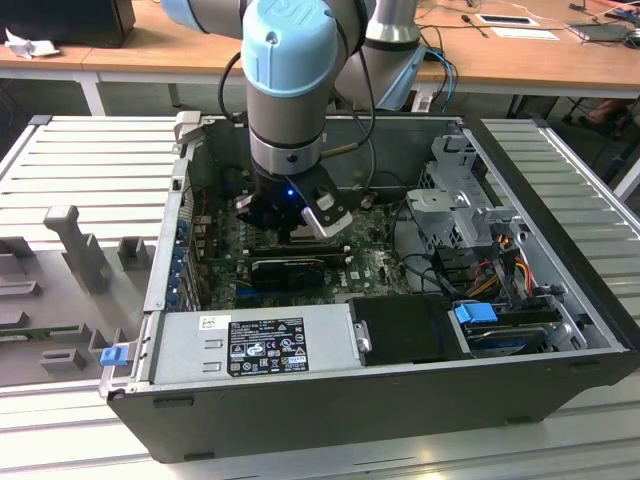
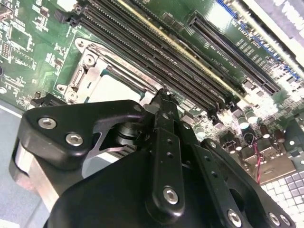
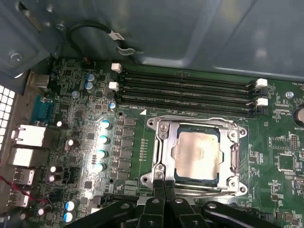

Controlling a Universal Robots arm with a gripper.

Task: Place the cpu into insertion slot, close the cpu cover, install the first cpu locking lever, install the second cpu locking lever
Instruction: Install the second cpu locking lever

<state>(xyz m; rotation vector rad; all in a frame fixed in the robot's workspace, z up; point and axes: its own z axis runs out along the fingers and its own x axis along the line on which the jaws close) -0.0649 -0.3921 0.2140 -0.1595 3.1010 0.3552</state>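
The cpu (image 3: 197,151), a pale square chip, lies in the insertion slot (image 3: 176,161). The cpu cover (image 3: 164,142), a grey metal frame, lies flat around it. A thin metal lever rod (image 3: 233,159) runs along one side of the frame. My gripper (image 3: 165,186) is shut, and its two black fingers press together at the frame's edge with nothing visible between them. In the second wrist view the fingertips (image 2: 163,95) sit just beside the socket, next to the cpu (image 2: 111,88). In the exterior view the gripper (image 1: 290,232) hangs low inside the open computer case over the motherboard (image 1: 370,265).
Long black memory slots (image 3: 190,92) run beside the socket, and a row of capacitors (image 3: 102,142) stands on its other side. A power supply (image 1: 250,345), a drive cage (image 1: 460,200) and cables (image 1: 500,270) crowd the case. A grey fixture tray (image 1: 70,260) lies at the exterior view's left.
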